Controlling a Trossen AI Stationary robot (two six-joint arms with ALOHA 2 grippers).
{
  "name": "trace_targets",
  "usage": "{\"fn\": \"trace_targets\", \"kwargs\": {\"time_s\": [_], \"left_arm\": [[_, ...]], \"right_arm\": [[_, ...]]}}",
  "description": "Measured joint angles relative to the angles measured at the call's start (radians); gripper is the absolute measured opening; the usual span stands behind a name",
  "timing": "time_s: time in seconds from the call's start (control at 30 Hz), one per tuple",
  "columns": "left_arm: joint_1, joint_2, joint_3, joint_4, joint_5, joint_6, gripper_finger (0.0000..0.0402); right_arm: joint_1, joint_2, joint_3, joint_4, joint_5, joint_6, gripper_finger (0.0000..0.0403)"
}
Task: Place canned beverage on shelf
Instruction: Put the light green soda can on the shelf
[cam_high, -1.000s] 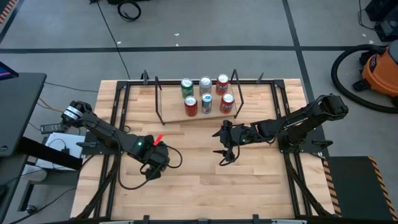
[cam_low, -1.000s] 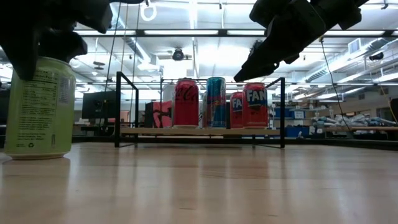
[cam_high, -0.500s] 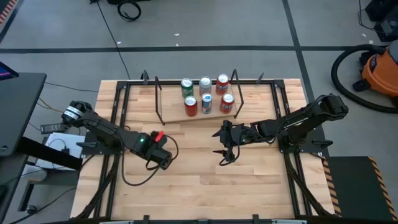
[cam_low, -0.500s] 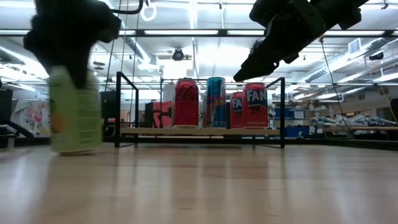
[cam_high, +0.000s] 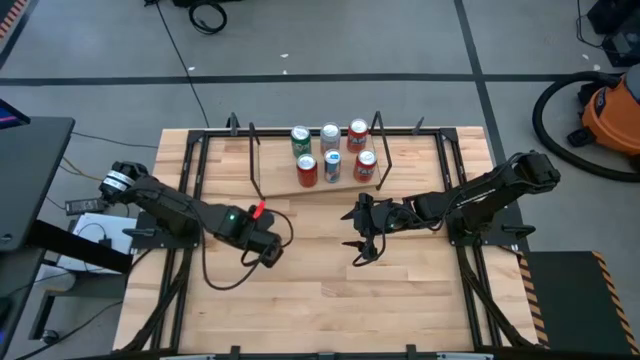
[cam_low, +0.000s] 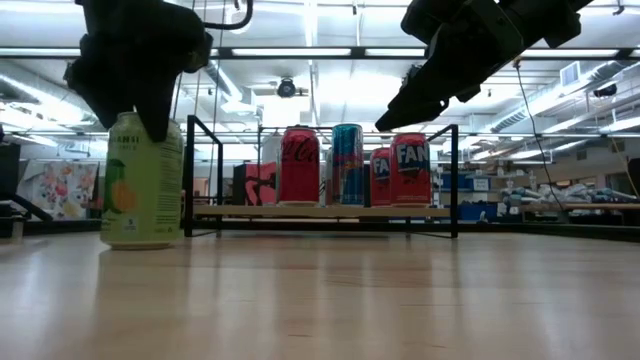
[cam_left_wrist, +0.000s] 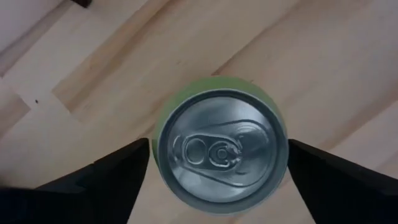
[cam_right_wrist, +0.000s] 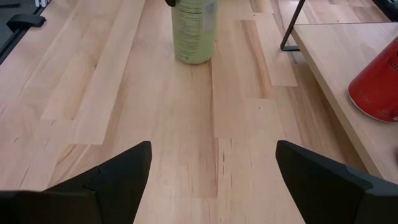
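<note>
Cylindrical green can (cam_low: 143, 181) upright on smooth plank tabletop (cam_low: 380, 300)

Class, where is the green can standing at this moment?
The green can stands upright on the table, left of the shelf in the low view, directly under the left gripper.

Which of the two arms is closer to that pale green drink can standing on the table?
The left. Its tool sits right over the pale green drink can; the right tool hangs well off to the side, nearer the shelf.
</note>
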Motion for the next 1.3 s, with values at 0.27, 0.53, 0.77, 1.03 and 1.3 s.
{"fn": "trace_targets", "kwargs": {"time_s": [0.27,0.53,0.77,1.03,1.3], "left_arm": [[0.037,0.000,0.000,0.002,0.049,0.332,0.0396],[0.029,0.000,0.000,-0.004,0.058,0.871,0.0396],[0.037,0.000,0.000,0.012,0.043,1.125,0.0395],[0.033,0.000,0.000,0.038,0.044,1.194,0.0395],[0.033,-0.001,0.002,0.038,0.044,1.178,0.0336]], "right_arm": [[0.000,0.000,0.000,0.000,0.000,0.000,0.0354],[0.000,0.000,0.000,0.000,0.000,0.000,0.0354],[0.000,0.000,0.000,0.000,0.000,-0.002,0.0354],[0.000,0.000,0.000,0.000,0.000,-0.003,0.0354],[0.000,0.000,0.000,0.000,0.000,-0.003,0.0354]]}}
